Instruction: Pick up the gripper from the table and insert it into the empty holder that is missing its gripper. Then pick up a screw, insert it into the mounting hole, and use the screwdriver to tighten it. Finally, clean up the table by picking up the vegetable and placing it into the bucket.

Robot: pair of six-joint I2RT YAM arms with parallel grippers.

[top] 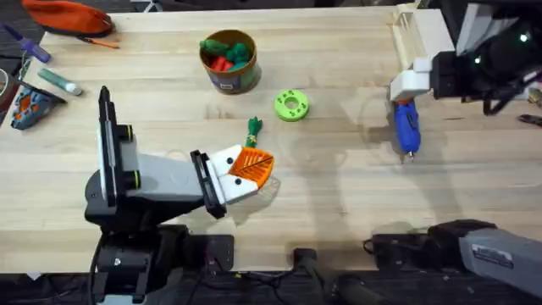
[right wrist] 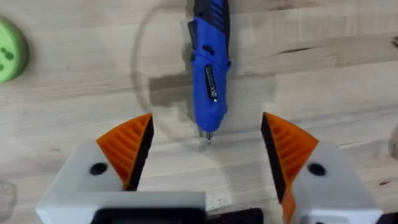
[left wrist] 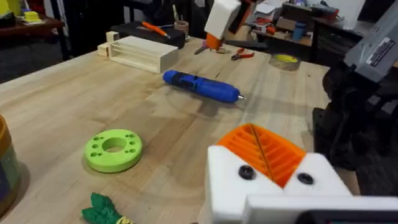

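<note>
The right claw (right wrist: 207, 146) hovers spread wide over the blue screwdriver (top: 406, 127) lying on the surface (top: 339, 212), where an off-centre pinch could roll it away, while the left claw (top: 254, 167) sits closed and empty.

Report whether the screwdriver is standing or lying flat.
Lying flat: the screwdriver rests lengthwise on the table, metal tip pointing toward the front edge, with the open right tool above it.
</note>
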